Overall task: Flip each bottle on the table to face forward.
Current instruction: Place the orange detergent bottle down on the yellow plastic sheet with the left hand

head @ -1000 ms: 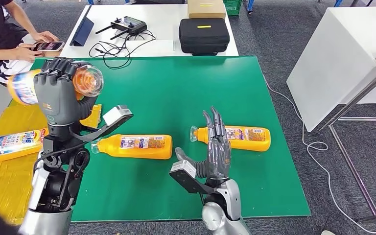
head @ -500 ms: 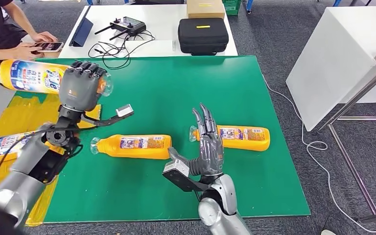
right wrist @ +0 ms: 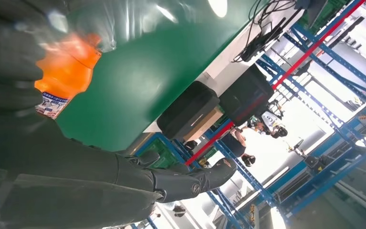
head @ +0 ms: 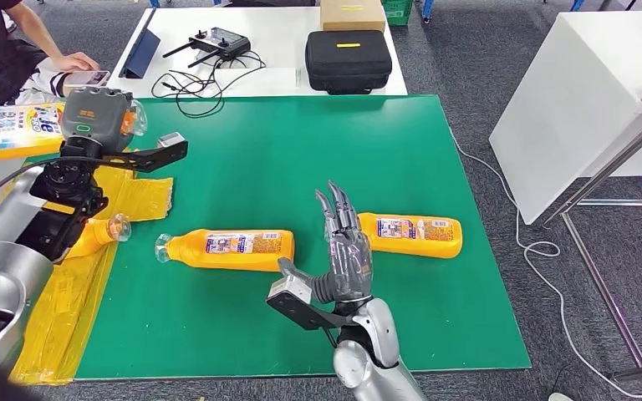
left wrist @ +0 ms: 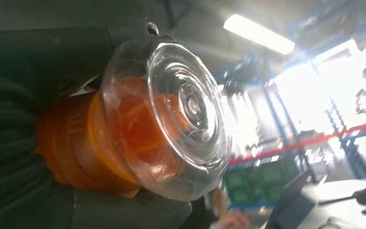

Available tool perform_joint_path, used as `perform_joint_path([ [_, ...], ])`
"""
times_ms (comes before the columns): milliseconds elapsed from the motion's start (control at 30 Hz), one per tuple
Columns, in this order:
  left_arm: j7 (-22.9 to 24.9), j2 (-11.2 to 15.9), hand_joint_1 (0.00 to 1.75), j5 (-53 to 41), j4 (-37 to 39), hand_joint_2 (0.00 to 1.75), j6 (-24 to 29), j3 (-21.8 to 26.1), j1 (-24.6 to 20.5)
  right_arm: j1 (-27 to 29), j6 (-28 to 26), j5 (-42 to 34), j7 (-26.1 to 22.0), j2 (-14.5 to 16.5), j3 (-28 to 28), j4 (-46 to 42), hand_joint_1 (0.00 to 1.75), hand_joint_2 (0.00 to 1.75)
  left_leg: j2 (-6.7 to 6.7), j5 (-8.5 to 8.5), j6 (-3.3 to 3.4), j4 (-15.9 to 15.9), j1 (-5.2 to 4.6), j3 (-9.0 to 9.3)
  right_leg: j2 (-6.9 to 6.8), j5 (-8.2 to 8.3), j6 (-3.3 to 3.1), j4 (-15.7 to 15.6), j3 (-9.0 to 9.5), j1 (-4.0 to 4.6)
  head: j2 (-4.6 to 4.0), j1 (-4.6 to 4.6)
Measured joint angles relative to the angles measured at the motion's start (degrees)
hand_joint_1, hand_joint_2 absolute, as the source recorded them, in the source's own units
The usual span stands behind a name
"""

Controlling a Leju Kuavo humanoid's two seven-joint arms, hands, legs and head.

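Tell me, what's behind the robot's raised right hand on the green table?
An orange bottle lies on its side behind the right hand. Its labelled body shows; the fingers cover its cap end.

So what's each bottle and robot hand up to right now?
Held bottle: lifted off the table, gripped near its cap by the left robot hand.
Middle bottle: lying flat, label up.
Right bottle: lying flat.
Right robot hand: open, at the right bottle's cap end.

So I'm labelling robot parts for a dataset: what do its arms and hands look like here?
Silver rounded arm shells with dark exposed joints and black cables. The left hand has a grey back with a small green ring mark; the right hand is dark grey, with slim dark segmented fingers. A black bracket carries each wrist's silver camera block.
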Motion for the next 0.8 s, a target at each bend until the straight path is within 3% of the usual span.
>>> perform_joint_path([
  [33,0.03,-0.14,1.69,0.4,0.32,1.75,-1.03,0.38,-0.3,-0.06,-0.01,-0.01,0.02,0.0,0.15,0.12,0.0,1.75,0.0,0.0,0.0,0.0,0.0,0.0,0.0,0.0,0.0,0.0,0.0,0.0,0.0,0.0],
  [167,-0.26,-0.71,0.06,2.01,1.32,1.75,-4.16,1.86,-1.15,-0.41,0.01,-0.01,0.25,0.0,0.63,0.51,0.0,1.75,0.0,0.0,0.0,0.0,0.0,0.0,0.0,0.0,0.0,0.0,0.0,-0.01,0.0,0.01],
  [467,-0.39,-0.8,0.0,2.39,1.4,1.75,-4.89,2.15,-1.29,-0.43,0.05,0.01,0.36,0.0,0.68,0.55,0.0,1.75,0.0,0.0,0.0,0.0,0.0,0.0,0.0,0.0,0.0,0.0,0.0,-0.01,0.0,0.0],
  [600,-1.2,-1.23,0.0,3.74,1.75,1.75,-7.67,3.68,-1.7,-0.47,0.52,0.33,0.93,0.0,0.8,0.67,0.0,1.75,0.0,0.0,0.0,0.0,0.0,0.0,0.0,0.0,0.0,0.0,0.0,0.0,0.0,0.0],
  [733,-2.33,-2.69,0.0,3.61,1.87,1.75,-8.4,6.61,-1.93,-1.19,3.8,4.44,5.02,0.0,1.51,1.81,0.0,1.75,-0.01,0.0,0.0,0.0,-0.01,0.0,0.0,0.0,0.0,0.0,0.0,-0.01,0.0,0.0],
  [800,-3.34,-3.38,0.0,3.9,1.86,0.87,-8.37,7.68,-2.02,-1.72,6.16,7.72,8.48,0.0,2.06,2.8,0.0,1.75,0.0,0.0,0.0,0.01,-0.01,0.0,0.0,0.0,0.0,0.0,0.0,-0.01,0.0,0.0],
])
